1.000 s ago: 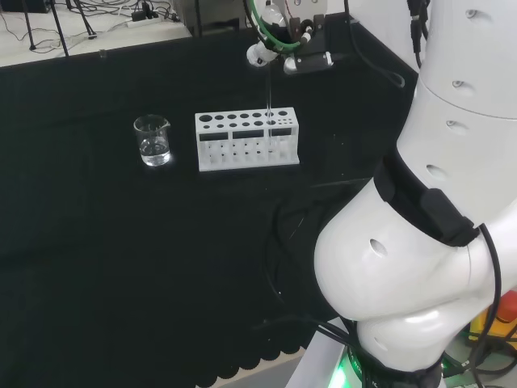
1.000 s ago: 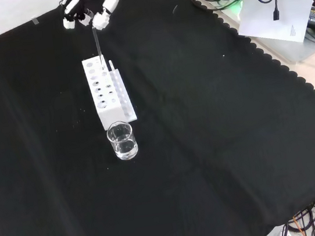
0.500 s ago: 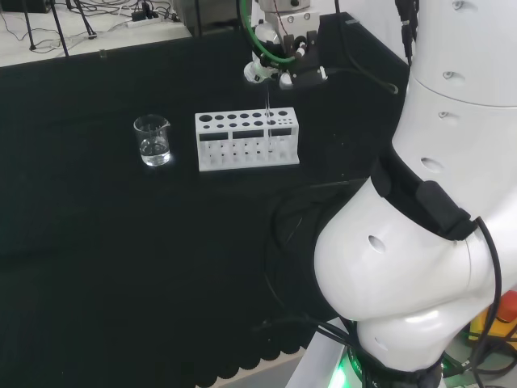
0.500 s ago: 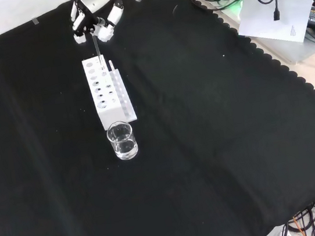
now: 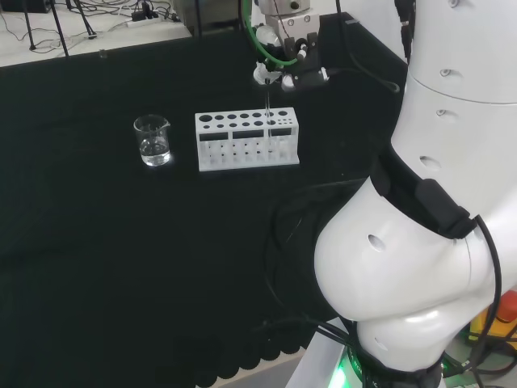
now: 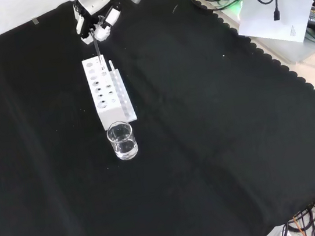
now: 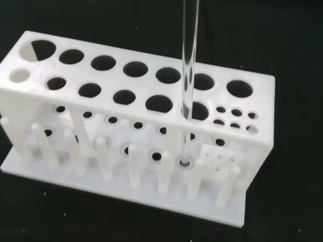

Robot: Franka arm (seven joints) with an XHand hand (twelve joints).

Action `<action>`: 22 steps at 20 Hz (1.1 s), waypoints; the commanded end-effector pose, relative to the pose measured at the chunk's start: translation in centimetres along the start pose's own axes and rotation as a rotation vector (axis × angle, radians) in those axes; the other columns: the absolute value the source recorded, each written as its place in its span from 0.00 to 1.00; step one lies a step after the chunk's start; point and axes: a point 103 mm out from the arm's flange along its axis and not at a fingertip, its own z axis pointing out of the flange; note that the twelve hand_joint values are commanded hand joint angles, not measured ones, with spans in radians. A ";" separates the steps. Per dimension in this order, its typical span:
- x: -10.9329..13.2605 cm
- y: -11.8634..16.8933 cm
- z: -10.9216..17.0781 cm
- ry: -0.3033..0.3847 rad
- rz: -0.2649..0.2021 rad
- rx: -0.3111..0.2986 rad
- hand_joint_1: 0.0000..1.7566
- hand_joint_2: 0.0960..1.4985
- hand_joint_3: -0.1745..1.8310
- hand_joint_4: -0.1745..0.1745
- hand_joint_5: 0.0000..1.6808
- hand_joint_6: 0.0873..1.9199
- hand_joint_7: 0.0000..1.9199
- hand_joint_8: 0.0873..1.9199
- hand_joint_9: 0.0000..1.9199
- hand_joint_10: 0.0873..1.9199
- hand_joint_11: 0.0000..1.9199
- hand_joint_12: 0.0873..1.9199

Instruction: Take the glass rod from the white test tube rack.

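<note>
In the head view one white test tube rack (image 5: 246, 141) stands on the black cloth (image 5: 121, 242), and one glass beaker (image 5: 153, 141) with a little clear liquid stands apart to its left. One thin glass rod (image 5: 266, 105) rises upright from a hole near the rack's right end, and the hand (image 5: 283, 69) sits at the rod's top, its fingers curled in around it. In the front view the same single rack (image 6: 107, 93) runs away from the camera, with the one beaker (image 6: 122, 140) just in front of its near end; the rod (image 6: 97, 47) stands in the far end of the rack, and the hand (image 6: 98, 26) comes in from the top edge with fingertips closed on the rod's upper part. In the wrist view the rod (image 7: 189, 75) passes down through one hole in the rack's top plate (image 7: 126, 85), its lower end seated in the base; a row of short white pegs lines the base's edge.
</note>
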 end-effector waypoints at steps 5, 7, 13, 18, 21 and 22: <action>-0.7 0.7 0.6 0.001 -0.006 -0.034 0.65 0.76 0.07 0.00 0.54 0.56 0.72 0.45 0.87 0.39 0.81 0.41; -0.9 0.6 0.6 0.013 -0.009 -0.058 0.70 0.74 0.06 0.00 0.57 0.51 0.61 0.48 0.87 0.42 0.79 0.39; -1.1 -0.3 -1.0 0.110 0.000 -0.193 0.74 0.75 0.00 0.00 0.64 0.28 0.59 0.53 0.82 0.51 0.72 0.42; -0.8 -1.2 -3.2 0.134 -0.005 -0.240 0.74 0.74 0.00 0.00 0.66 0.23 0.60 0.52 0.80 0.50 0.71 0.47; -0.5 -1.8 -4.7 0.148 -0.014 -0.254 0.74 0.74 0.00 0.00 0.67 0.23 0.60 0.52 0.80 0.49 0.71 0.48; -0.4 -2.1 -5.4 0.164 -0.019 -0.271 0.74 0.74 0.00 0.00 0.67 0.22 0.60 0.52 0.80 0.48 0.71 0.48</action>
